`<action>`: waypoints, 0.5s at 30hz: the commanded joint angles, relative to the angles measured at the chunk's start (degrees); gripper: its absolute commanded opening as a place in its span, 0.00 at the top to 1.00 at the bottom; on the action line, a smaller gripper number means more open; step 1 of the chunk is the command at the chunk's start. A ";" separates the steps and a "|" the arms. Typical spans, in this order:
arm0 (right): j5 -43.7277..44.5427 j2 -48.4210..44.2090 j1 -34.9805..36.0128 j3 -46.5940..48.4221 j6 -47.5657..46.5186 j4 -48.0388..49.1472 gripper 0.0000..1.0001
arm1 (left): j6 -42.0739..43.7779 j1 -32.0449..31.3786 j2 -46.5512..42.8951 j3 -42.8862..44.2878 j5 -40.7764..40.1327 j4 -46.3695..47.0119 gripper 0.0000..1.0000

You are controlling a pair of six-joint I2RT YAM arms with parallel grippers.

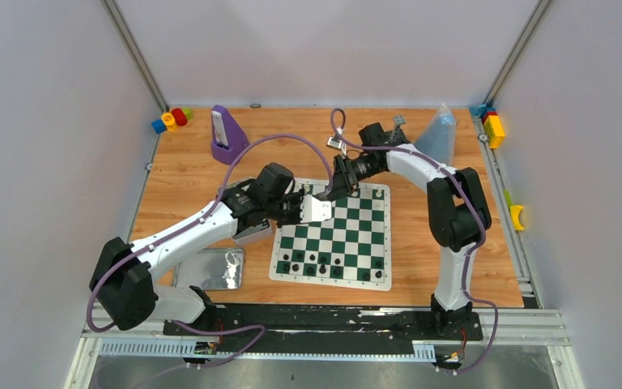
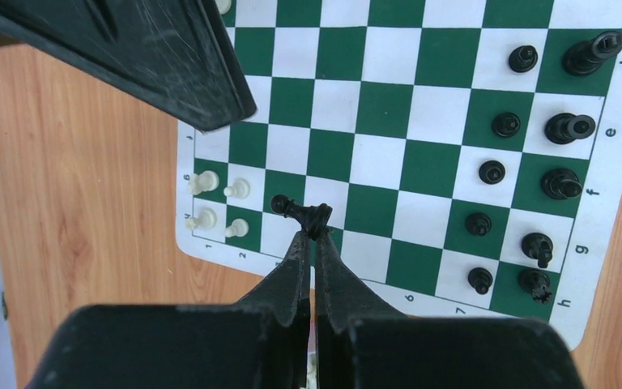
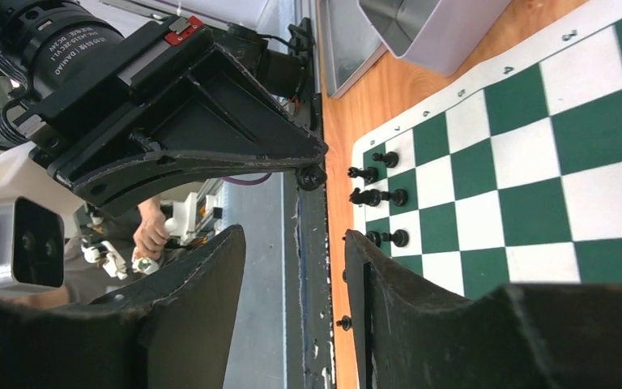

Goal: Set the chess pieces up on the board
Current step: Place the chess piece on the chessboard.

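The green-and-white board (image 1: 356, 223) lies mid-table, and it also shows in the left wrist view (image 2: 389, 121). My left gripper (image 2: 314, 231) is shut on a black pawn (image 2: 301, 212), held sideways by its base above the board's far-left corner. In the top view the left gripper (image 1: 314, 206) hovers over the board's far-left corner. My right gripper (image 1: 332, 192) is right beside it, open and empty (image 3: 294, 235). Several white pieces (image 2: 219, 207) stand in one corner. Several black pieces (image 2: 534, 186) fill the two rows along the near edge (image 1: 336, 263).
A shiny tin lid (image 1: 209, 269) and a grey-white box (image 1: 253, 235) lie left of the board. At the back are a purple stand (image 1: 228, 134), coloured blocks (image 1: 172, 119), a clear bag (image 1: 439, 134) and more blocks (image 1: 492, 126).
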 commanded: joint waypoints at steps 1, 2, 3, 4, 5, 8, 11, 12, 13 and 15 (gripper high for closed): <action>-4.75 1.16 1.75 1.27 0.30 1.43 0.50 | -1.08 -1.72 0.55 2.04 -2.43 3.00 1.00; -4.96 1.44 1.94 1.25 0.40 1.39 0.50 | -1.08 -1.94 0.53 2.00 -2.74 3.06 1.00; -4.95 1.69 2.08 1.37 0.49 1.32 0.50 | -1.05 -2.32 0.64 1.99 -3.13 3.11 1.00; -4.87 1.93 2.23 1.33 0.50 1.34 0.50 | -1.02 -2.54 0.67 1.98 -3.28 3.16 1.00; -4.84 2.13 2.37 1.45 0.49 1.37 0.50 | -1.05 -2.80 0.69 1.98 -3.51 3.18 1.00; -4.73 2.78 2.81 1.80 0.57 1.36 0.51 | -1.09 -3.43 0.86 1.98 -3.75 3.28 1.00; -4.27 3.42 3.30 2.10 0.70 1.24 0.51 | -1.21 -3.90 0.78 1.97 -4.04 3.48 1.00; -4.30 3.56 3.43 2.21 0.76 1.25 0.51 | -1.28 -4.08 0.78 1.96 -4.09 3.47 1.00; -4.11 3.79 3.52 2.31 0.77 1.21 0.51 | -1.25 -4.17 0.79 1.97 -4.28 3.52 1.00; -3.84 4.02 3.75 2.47 0.76 1.10 0.51 | -1.24 -4.39 0.64 1.98 -4.53 3.48 1.00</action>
